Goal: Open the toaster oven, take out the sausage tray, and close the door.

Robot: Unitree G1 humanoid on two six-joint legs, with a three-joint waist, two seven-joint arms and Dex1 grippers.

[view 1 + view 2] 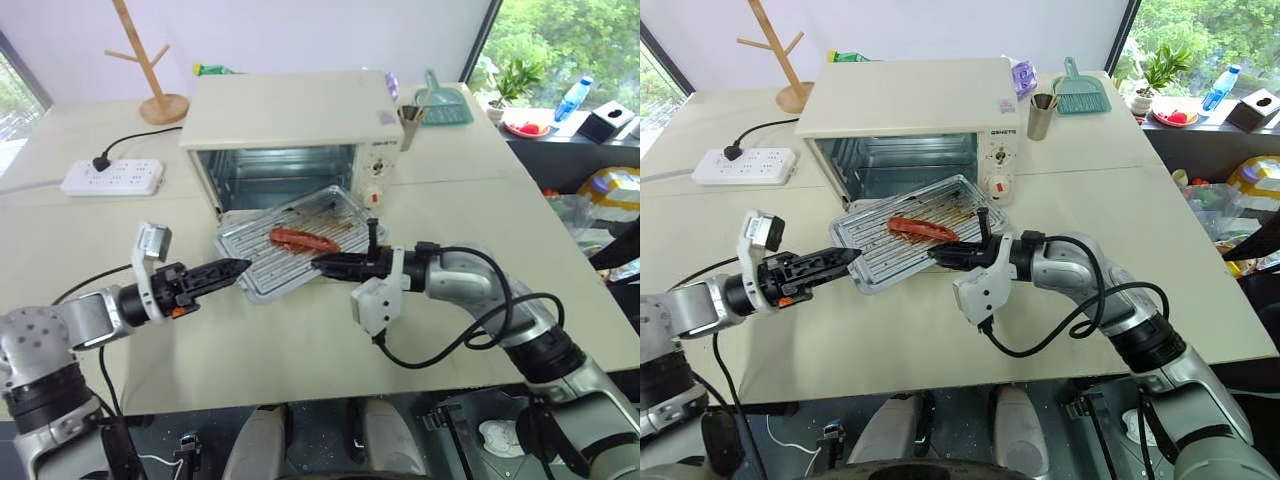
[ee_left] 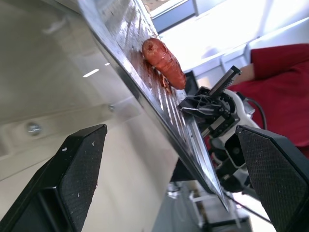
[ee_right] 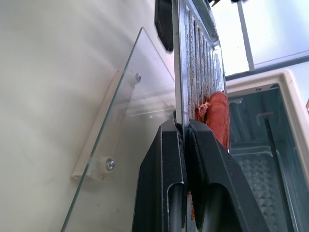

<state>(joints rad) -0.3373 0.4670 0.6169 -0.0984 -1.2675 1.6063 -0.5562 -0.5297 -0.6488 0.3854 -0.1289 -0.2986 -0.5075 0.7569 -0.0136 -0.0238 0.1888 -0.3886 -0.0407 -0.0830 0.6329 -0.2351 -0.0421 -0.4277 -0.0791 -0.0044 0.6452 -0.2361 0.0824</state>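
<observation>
— How is the right gripper (image 1: 936, 258) set?

— It is clamped shut on the near edge of the sausage tray (image 1: 915, 243); in the right wrist view the metal rim is seen pinched between the two black fingers (image 3: 161, 179). The tray is held out in front of the toaster oven (image 1: 910, 125), above the lowered glass door (image 3: 120, 130), with a reddish sausage (image 1: 922, 229) lying on its ribbed surface.

— And the left gripper (image 1: 232, 270)?

— It is spread wide, level, just beside the tray's left corner; nothing is gripped. In the left wrist view the tray's edge is seen running between its two fingers (image 2: 79, 169) without being touched.

— What is found around?

— The oven cavity is left open behind the tray, the knob panel (image 1: 1000, 165) with its red button at its right. On the cream table (image 1: 1120, 230) a white power strip (image 1: 744, 165) is placed to the left, a wooden mug tree (image 1: 780, 55) behind it, and a metal cup (image 1: 1041, 118) and a teal dustpan (image 1: 1082, 95) to the oven's right. A red-clothed person (image 2: 285, 92) is seen in the left wrist view.

— Is the way blocked?

— The open door lies under the tray.
</observation>
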